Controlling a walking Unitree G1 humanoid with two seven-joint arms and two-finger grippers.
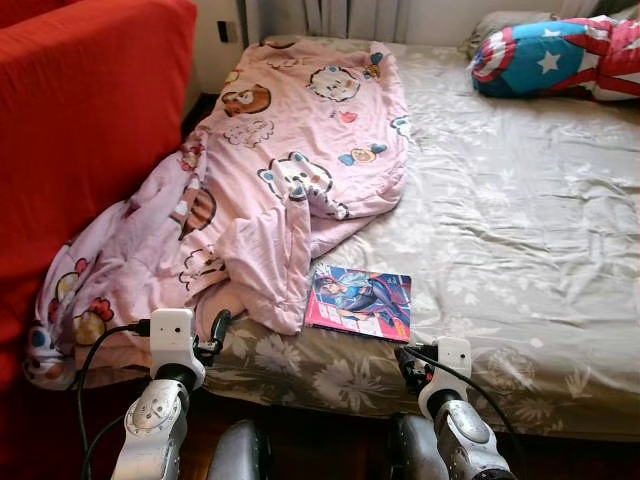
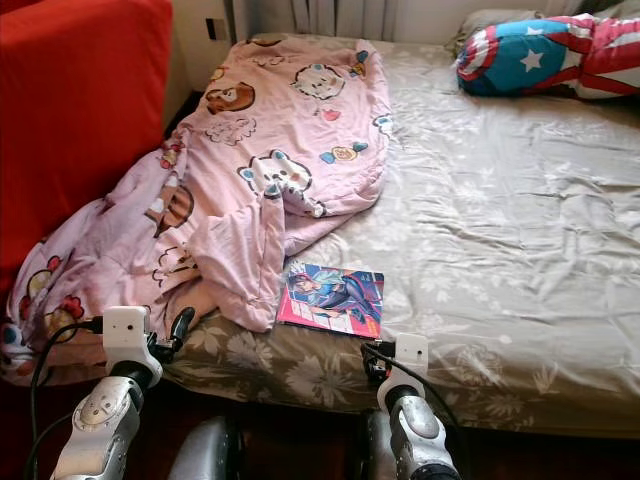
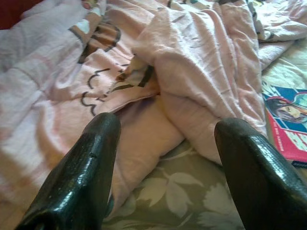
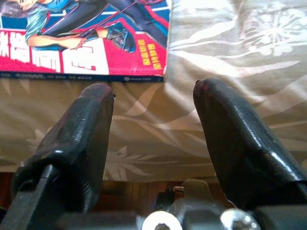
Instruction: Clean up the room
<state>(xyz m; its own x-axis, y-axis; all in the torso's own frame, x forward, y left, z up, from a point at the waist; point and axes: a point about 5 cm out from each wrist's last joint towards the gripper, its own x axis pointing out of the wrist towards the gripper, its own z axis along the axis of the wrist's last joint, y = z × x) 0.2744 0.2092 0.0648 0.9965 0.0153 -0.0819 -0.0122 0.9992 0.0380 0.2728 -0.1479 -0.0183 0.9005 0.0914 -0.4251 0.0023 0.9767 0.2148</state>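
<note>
Standing at the foot of the bed (image 1: 520, 240), the robot has both arms raised to the mattress edge with nothing in either. The right gripper (image 4: 153, 115) has its fingers spread apart and empty, and the comic book (image 1: 358, 302) lies flat on the floral sheet just ahead of it, slightly toward the left finger, its near edge close to the tips but not touching them. The left gripper (image 3: 165, 143) is likewise spread wide and empty, aimed at the crumpled pink blanket (image 1: 260, 190), whose nearest fold lies just beyond its fingertips; the comic book sits off toward its right finger. A star-patterned pillow (image 1: 560, 55) rests far beyond both grippers, at the head of the bed, and a red sofa (image 1: 80, 130) stands beside the left arm.

My guess is the comic book is the likeliest first pick. The trouble is that it lies flat on soft bedding: fingers coming in level could shove it farther up the bed rather than getting under it, or pinch the sheet along with it. A corner of the pink blanket lies right beside the comic book, so a careless reach may snag the fabric and drag it too.
</note>
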